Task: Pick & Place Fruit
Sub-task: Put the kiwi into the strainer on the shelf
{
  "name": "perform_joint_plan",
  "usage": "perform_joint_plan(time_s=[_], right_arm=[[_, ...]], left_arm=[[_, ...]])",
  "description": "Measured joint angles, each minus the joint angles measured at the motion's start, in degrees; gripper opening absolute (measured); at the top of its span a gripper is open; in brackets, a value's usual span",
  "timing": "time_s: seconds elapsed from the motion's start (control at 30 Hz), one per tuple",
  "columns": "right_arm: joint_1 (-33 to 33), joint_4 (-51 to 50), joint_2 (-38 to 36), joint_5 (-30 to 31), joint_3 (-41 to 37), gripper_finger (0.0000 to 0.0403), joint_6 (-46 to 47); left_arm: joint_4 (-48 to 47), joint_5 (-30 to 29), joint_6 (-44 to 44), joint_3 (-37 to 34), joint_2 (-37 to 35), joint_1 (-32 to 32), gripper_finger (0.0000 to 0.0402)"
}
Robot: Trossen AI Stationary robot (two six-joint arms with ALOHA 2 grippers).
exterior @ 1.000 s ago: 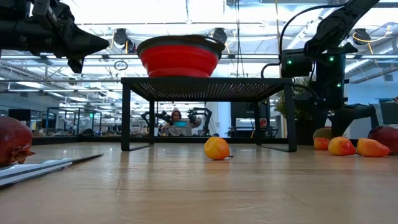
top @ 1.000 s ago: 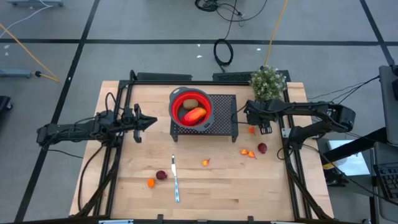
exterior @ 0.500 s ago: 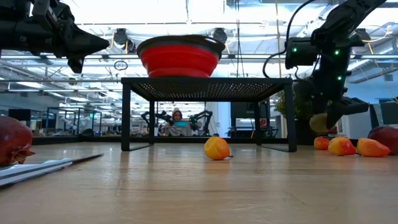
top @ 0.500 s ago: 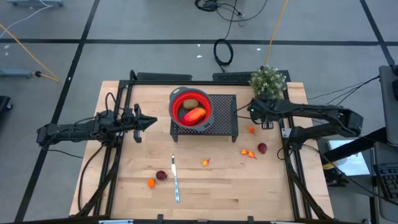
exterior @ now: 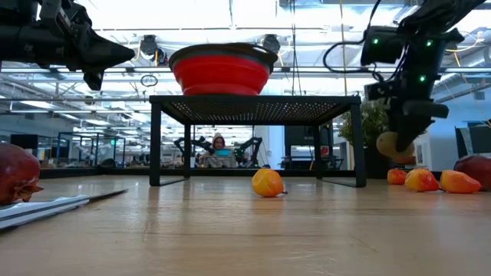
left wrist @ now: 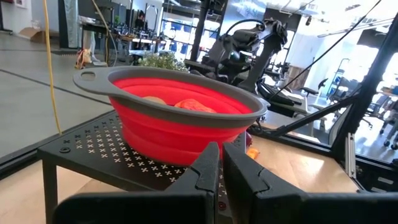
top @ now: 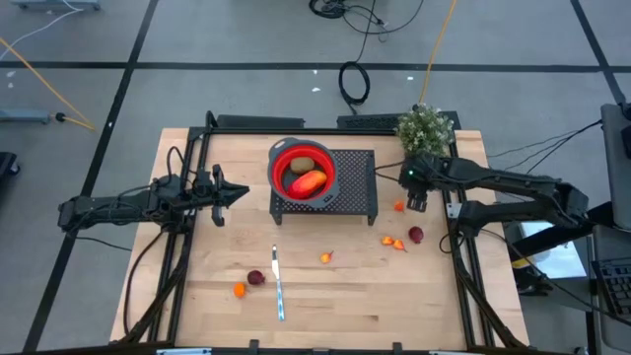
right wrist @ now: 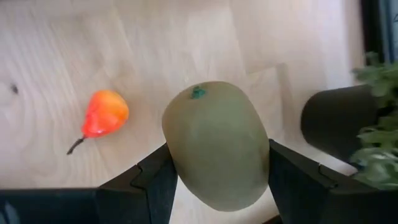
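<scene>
Holding a kiwi (right wrist: 216, 144), right gripper (top: 418, 197) nears plant (top: 425, 128).

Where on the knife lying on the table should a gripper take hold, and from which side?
Grip the knife by its pale handle, coming straight down from above with fingers across its width; it lies flat on the table, so there is likely no room beneath.

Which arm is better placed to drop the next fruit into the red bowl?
The right. Its gripper already holds the brown-green oval fruit clear of the table, beside the black perforated stand carrying the round red collapsible bowl. The left gripper is shut and empty.
</scene>
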Motion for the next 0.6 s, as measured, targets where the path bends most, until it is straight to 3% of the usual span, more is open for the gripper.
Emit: perform_joint_plan(time_s=[0.27, 0.6], right_arm=[[0.0, 4.3, -8.1, -0.1, 0.0, 0.0205, 1.6], [0.0, 26.5, -16.5, -0.3, 0.0, 0.0205, 17.3]], left_arm=[[0.0, 0.0, -3.9, 0.0, 0.0, 0.0, 0.0019], [0.0, 0.0, -4.5, 0.0, 0.0, 0.0, 0.0019]])
